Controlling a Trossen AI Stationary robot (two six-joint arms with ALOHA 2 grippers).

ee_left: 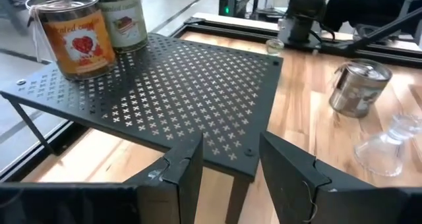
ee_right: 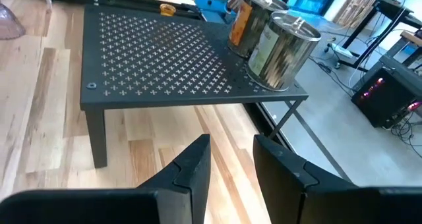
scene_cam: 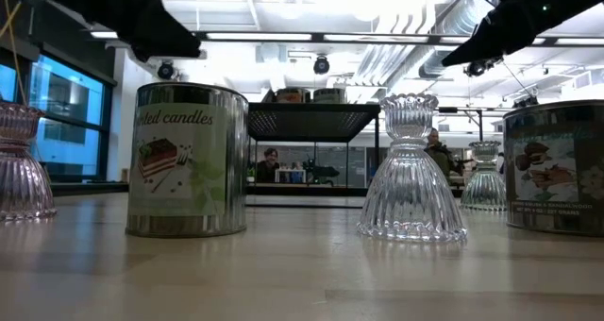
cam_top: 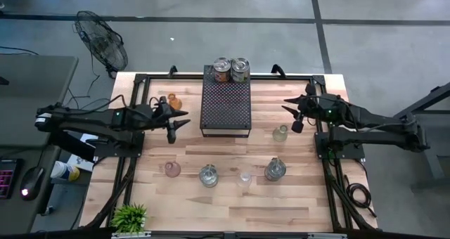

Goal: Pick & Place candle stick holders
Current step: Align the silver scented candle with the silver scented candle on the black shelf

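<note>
- Nearest, at the table's point(cam_top: 232, 211) near left corner, stands a small green plant point(cam_top: 129, 216).
- A near row runs left to right: a pinkish holder point(cam_top: 172, 169), a tin candle point(cam_top: 209, 176), a clear glass holder point(cam_top: 244, 178) and a second tin candle point(cam_top: 275, 170). All stand upright and apart on the bare wood.
- Farther back on the right, a pale glass holder point(cam_top: 280, 133) stands just near of the right claw point(cam_top: 296, 111).
- The right claw hovers right of the black perforated tray point(cam_top: 226, 107), its fingers point(ee_right: 191, 168) parted and holding nothing.
- The left claw point(cam_top: 177, 119) hovers left of the tray, fingers point(ee_left: 184, 171) likewise parted and empty.
- An amber holder point(cam_top: 174, 100) sits just far of the left claw.
- Two labelled tins point(cam_top: 231, 69) stand at the tray's far end.
</note>
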